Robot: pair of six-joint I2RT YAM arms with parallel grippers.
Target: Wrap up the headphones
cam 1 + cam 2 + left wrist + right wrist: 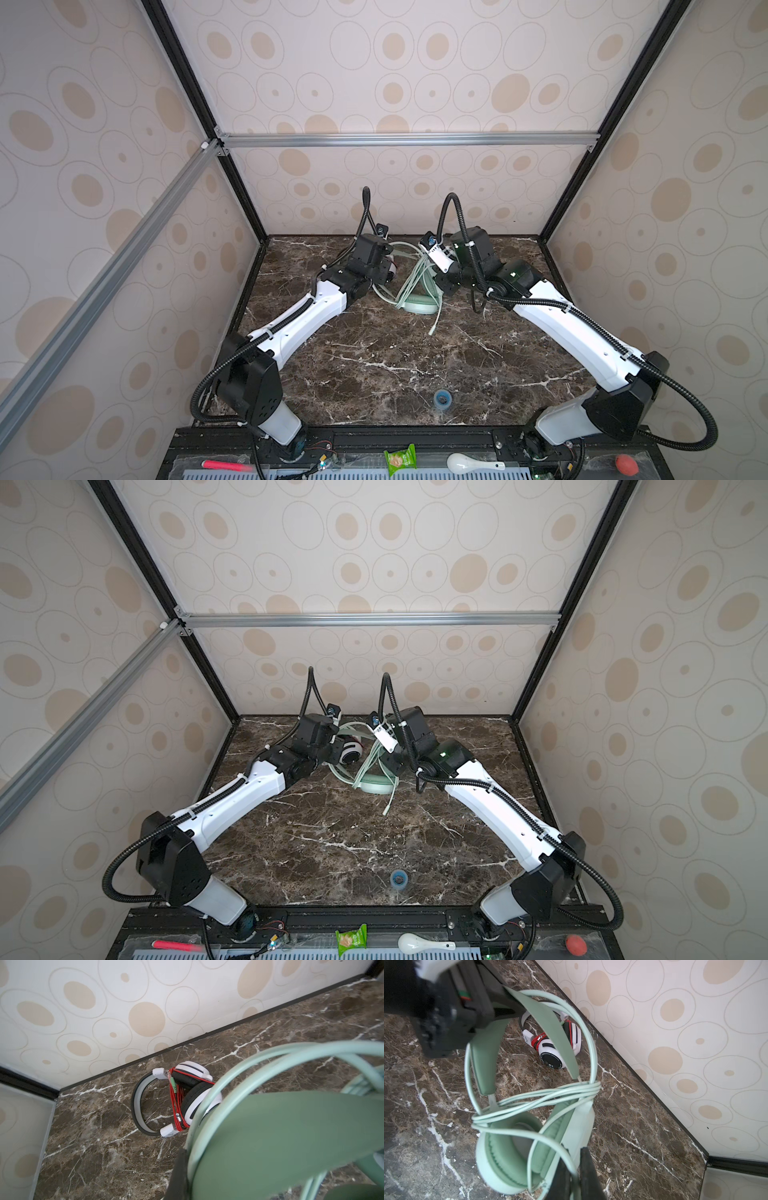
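Note:
The pale mint green headphones (417,305) (374,786) hang in the air over the dark marble table (395,365) between my two arms. My left gripper (503,1000) is shut on their headband (280,1136), holding them upright. Their matching cord (550,1095) is looped several times across the band above the ear cups (508,1147). My right gripper (575,1167) is shut on a strand of that cord, beside one cup. The cord's plug end (433,331) hangs loose in the air. The white headphones (187,1093) (351,752) lie near the back wall, their red cord (176,1105) wound round them.
A blue tape roll (443,398) sits near the table's front edge. On the front ledge lie a pink pen (226,464), a green packet (400,459), a white spoon (465,462) and a red ball (626,464). Patterned walls enclose the back and both sides.

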